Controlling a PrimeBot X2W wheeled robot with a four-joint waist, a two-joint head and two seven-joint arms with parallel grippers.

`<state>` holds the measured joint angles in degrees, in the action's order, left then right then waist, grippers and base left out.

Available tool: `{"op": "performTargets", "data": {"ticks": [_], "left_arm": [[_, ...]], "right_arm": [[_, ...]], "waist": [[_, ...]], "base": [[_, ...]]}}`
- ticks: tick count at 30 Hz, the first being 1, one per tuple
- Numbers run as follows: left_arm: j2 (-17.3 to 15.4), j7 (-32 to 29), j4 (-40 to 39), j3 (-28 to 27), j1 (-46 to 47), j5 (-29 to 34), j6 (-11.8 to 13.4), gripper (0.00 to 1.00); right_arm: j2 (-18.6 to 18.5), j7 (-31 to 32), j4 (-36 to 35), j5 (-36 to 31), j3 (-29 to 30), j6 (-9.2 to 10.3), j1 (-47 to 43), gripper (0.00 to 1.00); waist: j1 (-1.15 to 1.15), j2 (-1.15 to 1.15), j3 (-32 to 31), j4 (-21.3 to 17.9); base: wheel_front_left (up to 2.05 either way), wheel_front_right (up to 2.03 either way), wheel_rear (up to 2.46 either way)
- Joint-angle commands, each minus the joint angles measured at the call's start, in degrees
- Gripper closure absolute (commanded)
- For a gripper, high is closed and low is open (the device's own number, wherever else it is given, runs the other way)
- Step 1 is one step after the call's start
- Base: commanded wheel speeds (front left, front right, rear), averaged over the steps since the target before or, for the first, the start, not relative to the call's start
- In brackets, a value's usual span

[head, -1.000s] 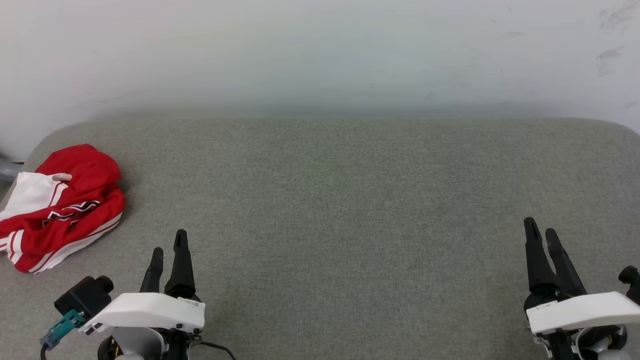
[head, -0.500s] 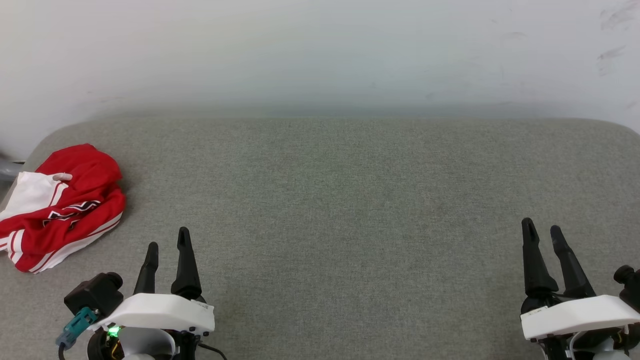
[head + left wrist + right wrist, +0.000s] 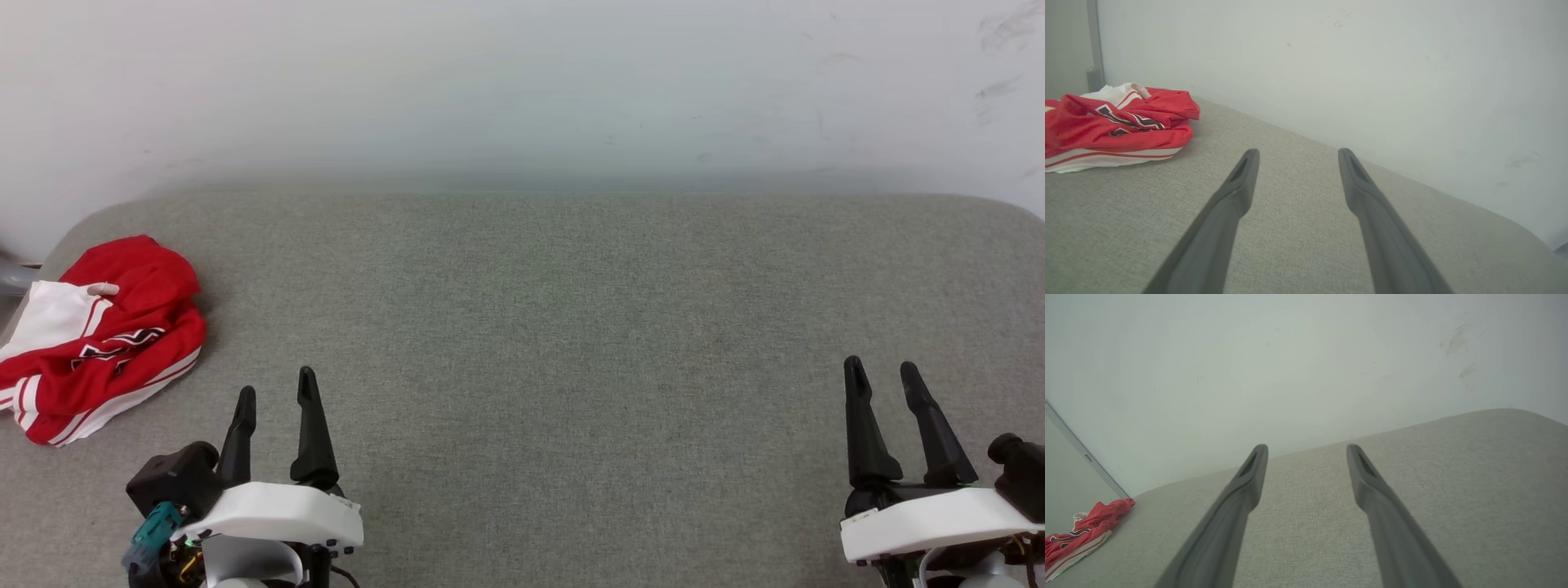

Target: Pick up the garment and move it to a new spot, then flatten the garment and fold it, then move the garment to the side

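Red garment lies crumpled well left of both jaws, each spread apart and empty.

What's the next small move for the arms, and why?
Probably swing the left gripper left and forward toward the garment. It lies crumpled and untouched at the left edge of the grey surface. The left gripper is open, empty and much nearer than the right gripper, also open, at the far right.
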<state>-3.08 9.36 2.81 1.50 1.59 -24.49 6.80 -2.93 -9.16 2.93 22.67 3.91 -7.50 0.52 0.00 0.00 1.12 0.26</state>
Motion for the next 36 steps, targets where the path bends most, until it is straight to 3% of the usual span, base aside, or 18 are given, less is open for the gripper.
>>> {"op": "performTargets", "data": {"ticks": [1, 21, 36], "left_arm": [[-0.4, 0.6, -0.8, 0.3, -0.2, 1.7, 0.3, 0.00], [-0.2, 3.1, -0.9, 1.0, -1.0, 11.3, 1.3, 0.00], [0.0, 4.7, -1.1, 1.0, -1.5, 17.2, 0.4, 0.00]], "right_arm": [[0.0, -0.7, -0.9, -1.6, -0.2, 0.01, -0.3, 0.00], [0.1, -3.2, -2.4, -10.9, -0.5, 0.01, -1.2, 0.00], [0.1, -4.9, -2.9, -16.5, -0.8, 0.02, -1.8, 0.00]], "waist": [[0.00, 0.00, 0.0, 0.0], [0.00, 0.00, 0.0, -0.1], [0.00, 0.00, 0.2, 0.0]], "base": [[0.00, 0.00, 0.00], [0.00, 0.00, 0.00], [0.00, 0.00, 0.00]]}}
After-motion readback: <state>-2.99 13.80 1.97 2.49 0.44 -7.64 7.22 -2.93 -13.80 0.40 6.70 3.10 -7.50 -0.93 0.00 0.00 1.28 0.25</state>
